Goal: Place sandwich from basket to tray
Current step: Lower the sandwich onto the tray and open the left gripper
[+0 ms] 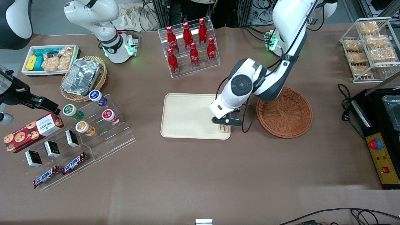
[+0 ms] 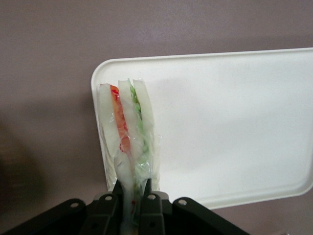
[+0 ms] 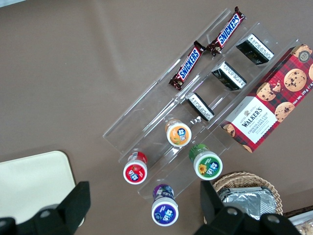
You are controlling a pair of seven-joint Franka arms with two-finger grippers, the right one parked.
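Here the tool [image 1: 223, 126] hangs over the tray [image 1: 187, 115], at the tray's corner nearest the front camera on the basket's side. Its fingers [image 2: 145, 198] are clamped on the sandwich [image 2: 128, 128], pinching the wedge by its narrow end. In the wrist view the sandwich shows wrapped in clear film, pale bread slices with a red-orange layer and a green layer between them, held over the tray's rounded corner. Whether it touches the tray surface or hangs above it, cannot tell. From the front only a small bit of sandwich shows under the fingers, at the tray's edge. The basket [image 1: 284, 112] sits just beside the tray, toward the working arm's end of the worktop [image 1: 200, 175], with nothing seen inside it. A rack of red bottles [image 1: 190, 47] stands farther from the front camera than the tray. Toward the parked arm's end lie a clear stepped stand with cups [image 1: 93, 117], two Snickers bars [image 1: 59, 171] and a biscuit box [image 1: 31, 131].
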